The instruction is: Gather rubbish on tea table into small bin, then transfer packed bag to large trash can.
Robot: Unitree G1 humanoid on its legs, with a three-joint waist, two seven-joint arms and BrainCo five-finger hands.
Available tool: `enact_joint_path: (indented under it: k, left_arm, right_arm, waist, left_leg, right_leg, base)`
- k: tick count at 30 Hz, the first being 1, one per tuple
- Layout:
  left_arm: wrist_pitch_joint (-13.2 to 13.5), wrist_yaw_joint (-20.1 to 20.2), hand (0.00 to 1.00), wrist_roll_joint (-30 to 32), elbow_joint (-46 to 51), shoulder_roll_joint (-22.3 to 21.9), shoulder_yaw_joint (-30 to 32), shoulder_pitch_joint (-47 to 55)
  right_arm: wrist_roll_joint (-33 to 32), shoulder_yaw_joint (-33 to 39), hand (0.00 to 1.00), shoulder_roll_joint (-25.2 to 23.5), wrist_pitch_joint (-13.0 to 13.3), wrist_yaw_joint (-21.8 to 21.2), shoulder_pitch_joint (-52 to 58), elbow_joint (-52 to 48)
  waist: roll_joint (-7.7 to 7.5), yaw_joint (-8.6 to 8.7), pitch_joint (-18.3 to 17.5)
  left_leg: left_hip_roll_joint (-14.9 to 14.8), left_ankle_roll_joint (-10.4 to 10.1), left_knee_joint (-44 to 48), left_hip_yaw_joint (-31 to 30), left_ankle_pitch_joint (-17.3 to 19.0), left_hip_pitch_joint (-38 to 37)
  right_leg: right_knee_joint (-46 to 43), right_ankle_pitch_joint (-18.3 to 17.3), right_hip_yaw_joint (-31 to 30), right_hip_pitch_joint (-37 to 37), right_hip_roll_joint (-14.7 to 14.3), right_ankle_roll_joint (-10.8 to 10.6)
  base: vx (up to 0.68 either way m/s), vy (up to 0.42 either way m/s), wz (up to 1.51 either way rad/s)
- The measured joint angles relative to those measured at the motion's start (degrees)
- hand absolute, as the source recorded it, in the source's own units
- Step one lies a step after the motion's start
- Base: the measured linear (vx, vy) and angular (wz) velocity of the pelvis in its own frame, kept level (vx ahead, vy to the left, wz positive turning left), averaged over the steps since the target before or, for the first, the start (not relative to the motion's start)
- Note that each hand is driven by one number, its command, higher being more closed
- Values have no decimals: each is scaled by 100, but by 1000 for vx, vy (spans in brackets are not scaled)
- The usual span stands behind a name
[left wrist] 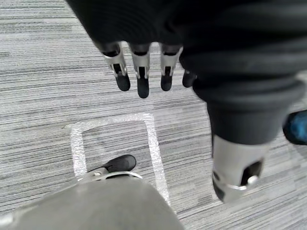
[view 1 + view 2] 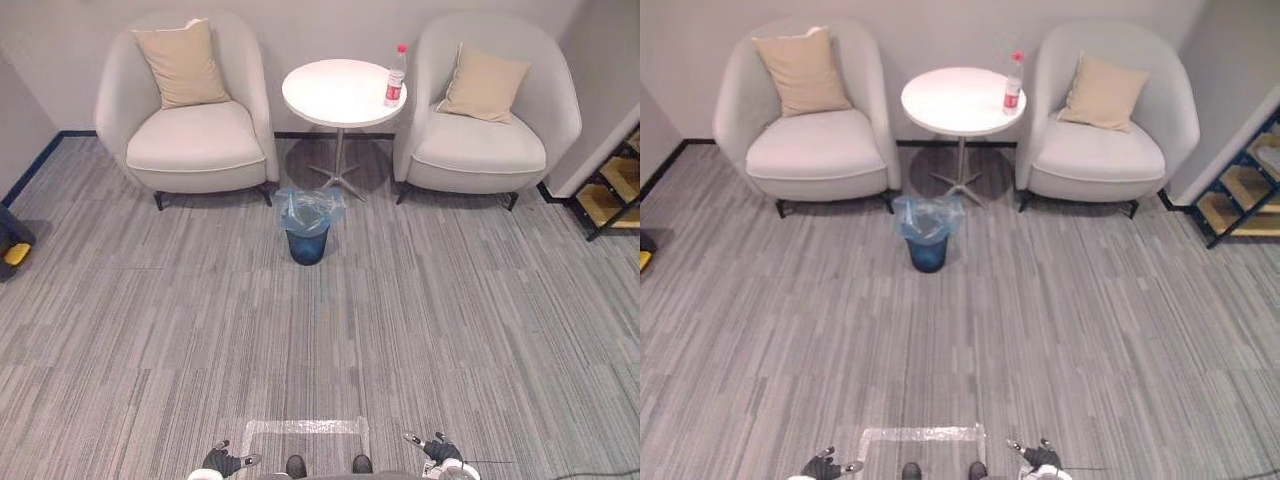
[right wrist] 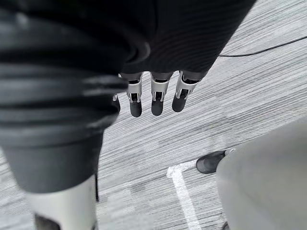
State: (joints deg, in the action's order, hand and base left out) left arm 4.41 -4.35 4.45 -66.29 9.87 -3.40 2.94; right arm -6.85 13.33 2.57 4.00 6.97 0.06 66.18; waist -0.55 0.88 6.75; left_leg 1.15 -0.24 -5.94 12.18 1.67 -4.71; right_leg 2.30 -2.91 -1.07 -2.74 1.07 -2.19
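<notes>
- The bottle (image 2: 396,76), clear with a red cap and a red label, stands upright on the right edge of the tea table (image 2: 335,95); you find it far across the room, well apart from both hands.
- The tea table is round and white on one thin stem, and it sits between two pale armchairs against the far wall.
- The left armchair (image 2: 190,140) holds a beige cushion (image 2: 183,62) leaning on its back; the right armchair (image 2: 480,150) holds a second beige cushion (image 2: 484,83) set on a corner.
- The small bin (image 2: 308,240) stands on the carpet just on the near side of the table's foot, a little to the left of the bottle's line. It is dark blue, and a light blue bag (image 2: 310,208) lines it, with the bag's rim folded loosely over the top.
- Your left hand (image 2: 228,461) hangs low at the near edge, holding nothing; in its wrist view the fingers (image 1: 143,76) point straight down over the carpet, relaxed and apart.
- Your right hand (image 2: 436,447) hangs the same way at the near right; its fingers (image 3: 156,98) are straight and empty.
- A square of pale tape (image 2: 305,428) marks the carpet between the two hands.
- A dark-framed wooden shelf (image 2: 612,190) shows at the far right edge, beside the right armchair.
</notes>
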Motion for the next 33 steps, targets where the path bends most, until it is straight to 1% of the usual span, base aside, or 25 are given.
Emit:
enact_joint_path:
  k: [4, 6, 7, 9, 10, 12, 14, 15, 16, 17, 18, 19, 20, 21, 22, 23, 25, 26, 27, 28, 29, 30, 31, 32, 33]
  left_arm:
    - [-13, 0, 0, -2, 16, 10, -54, -136]
    - [-20, 0, 0, -11, 98, 17, -58, -277]
    - [-19, -1, 0, -13, 122, 12, -67, -297]
    - [-12, 0, 0, -68, 197, -60, -103, -413]
    - [-6, 0, 0, -83, 221, -88, -104, -443]
    - [29, 5, 0, -124, 269, -216, -104, -528]
    - [21, 7, 0, -125, 266, -252, -98, -573]
    - [16, 7, 0, -125, 258, -270, -69, -539]
    - [7, 2, 0, -128, 266, -294, 19, -517]
    - [-12, 7, 0, -140, 373, -360, 182, -489]
    - [-10, -6, 0, -204, 524, -461, 353, -420]
    - [-7, -11, 0, -243, 648, -545, 476, -374]
    - [-8, -17, 0, -243, 677, -568, 475, -347]
    - [2, -20, 0, -242, 742, -588, 475, -318]
    - [5, -29, 0, -248, 752, -625, 486, -332]
    - [5, -31, 0, -250, 806, -675, 537, -344]
    - [22, -27, 0, -250, 859, -709, 600, -340]
    - [31, -30, 0, -252, 898, -740, 634, -350]
    - [33, -28, 0, -252, 894, -751, 624, -345]
    - [34, -28, 0, -251, 893, -758, 621, -340]
    - [37, -24, 0, -249, 865, -767, 621, -319]
    - [25, -13, 0, -248, 825, -679, 616, -313]
    - [24, -18, 0, -248, 825, -656, 622, -291]
    - [26, -18, 0, -248, 824, -620, 620, -277]
    - [23, -11, 0, -248, 811, -613, 539, -296]
  right_arm:
    - [1, -1, 0, 15, 0, 2, -72, -20]
    - [1, -1, 0, 33, 1, 6, -170, -35]
    - [-4, 0, 0, 36, 1, 5, -177, -44]
    - [-3, -8, 0, 34, 7, 19, -154, -184]
    - [-4, -7, 0, 24, 9, 19, -152, -196]
    - [-6, -5, 0, 17, 18, 18, -146, -244]
    - [-19, -1, 0, 18, 24, 21, -135, -243]
    - [-53, -2, 0, 16, 34, 25, -113, -242]
    - [-68, 6, 0, 12, 48, 29, -102, -245]
    - [-112, 8, 0, -1, 59, 46, -52, -313]
    - [-120, 4, 0, 15, 69, 56, 48, -457]
    - [-181, -4, 0, 21, 78, 72, 158, -622]
    - [-217, -6, 0, 14, 77, 79, 199, -677]
    - [-236, -5, 0, -16, 74, 96, 223, -746]
    - [-236, -4, 0, -16, 74, 106, 233, -823]
    - [-234, -3, 0, -16, 73, 120, 222, -857]
    - [-236, -5, 0, -29, 72, 128, 222, -862]
    - [-233, -15, 0, -33, 71, 147, 206, -864]
    - [-231, -19, 0, -32, 72, 150, 203, -854]
    - [-229, -23, 0, -29, 72, 148, 205, -853]
    - [-220, -33, 0, -17, 75, 148, 207, -808]
    - [-218, -33, 0, -59, 64, 150, 219, -729]
    - [-217, -29, 0, -93, 65, 147, 286, -711]
    - [-193, -26, 0, -200, 73, 142, 334, -706]
    - [-189, -22, 0, -212, 71, 136, 331, -712]
  waist:
    - [6, -2, 68]
    - [9, -2, 213]
    - [10, -2, 239]
    - [46, 27, 269]
    - [44, 46, 270]
    - [43, 136, 269]
    - [34, 146, 276]
    - [34, 148, 277]
    - [31, 136, 295]
    - [43, 97, 321]
    - [111, 45, 330]
    - [178, -22, 356]
    - [200, -36, 360]
    - [186, -48, 375]
    - [217, -50, 361]
    - [232, -51, 371]
    - [207, -82, 366]
    - [190, -112, 372]
    - [194, -124, 367]
    - [204, -136, 357]
    - [223, -149, 341]
    - [61, -169, 194]
    - [-8, -161, 122]
    - [-136, -202, 29]
    - [-173, -233, 30]
  left_leg:
    - [-39, -3, 14, 224, 67, 136]
    - [-103, -7, 541, 464, 376, 395]
    - [-112, -18, 633, 504, 442, 403]
    - [-150, -45, 1049, 612, 706, 429]
    - [-151, -71, 1107, 610, 738, 432]
    - [-152, -132, 1189, 555, 778, 450]
    - [-204, -222, 1458, 499, 901, 510]
    - [-303, -325, 1982, 493, 1092, 667]
    - [-394, -361, 2479, 493, 1190, 820]
    - [-627, -346, 3597, 538, 1240, 1224]
    - [-814, -317, 4266, 575, 1215, 1437]
    - [-993, -225, 4923, 595, 1131, 1595]
    - [-1049, -181, 5183, 581, 1057, 1675]
    - [-1152, -169, 5743, 564, 947, 1932]
    - [-1146, -227, 5718, 538, 1151, 2018]
    - [-1068, -259, 5431, 448, 1370, 2133]
    - [-927, -267, 4940, 428, 1440, 2252]
    - [-745, -283, 4328, 405, 1417, 2340]
    - [-531, -332, 3579, 166, 1201, 2349]
    - [-477, -326, 3364, 72, 1126, 2337]
    - [-380, -153, 3014, -185, 805, 2294]
    - [-285, -28, 3071, -5, 850, 2195]
    - [-272, -22, 3075, 81, 921, 2176]
    - [-272, 78, 3063, 307, 1015, 2022]
    - [-272, 151, 3003, 467, 1113, 1794]
  right_leg:
    - [-222, -48, -152, 323, -38, -26]
    - [-969, -323, -90, 793, -40, -51]
    - [-1097, -370, -68, 840, -37, -50]
    - [-1492, -589, 90, 926, 3, -28]
    - [-1543, -640, 126, 926, 19, -41]
    - [-1681, -782, 447, 931, 91, 23]
    - [-1745, -886, 585, 874, 114, 71]
    - [-1818, -998, 672, 834, 112, 126]
    - [-1853, -1061, 687, 764, 111, 147]
    - [-1974, -1135, 706, 670, 91, 195]
    - [-2050, -1199, 733, 627, 38, 247]
    - [-2193, -1393, 711, 526, -2, 341]
    - [-2247, -1492, 698, 480, -7, 387]
    - [-2324, -1604, 641, 366, 12, 424]
    - [-2306, -1628, 580, 322, 18, 452]
    - [-2259, -1645, 497, 283, 46, 475]
    - [-2182, -1652, 406, 235, 124, 488]
    - [-2049, -1659, 289, 141, 216, 483]
    - [-1894, -1690, 180, 53, 284, 418]
    - [-1880, -1714, 133, 47, 287, 383]
    - [-1888, -1854, -55, -3, 269, 283]
    - [-1902, -1928, -228, -77, 421, 160]
    - [-1948, -1890, -257, -84, 443, 74]
    - [-2341, -1791, -264, 91, 521, -96]
    - [-3072, -1680, -241, 371, 574, -275]
  base:
    - [39, -10, -34]
    - [51, -11, -47]
    - [59, -19, -46]
    - [81, -24, -30]
    - [89, -28, -3]
    - [57, -27, 21]
    - [78, -71, 25]
    - [80, -102, 24]
    - [100, -147, 19]
    - [90, -149, 3]
    - [103, -137, -15]
    - [92, -72, -22]
    - [105, -29, -19]
    - [131, -17, -12]
    - [153, 14, -19]
    - [141, 24, -20]
    - [171, 87, -29]
    - [250, 168, -50]
    - [224, 173, -51]
    - [253, 233, -64]
    - [310, 277, -76]
    - [355, 266, -74]
    - [418, 214, -78]
    - [424, 179, -74]
    - [422, 186, -73]
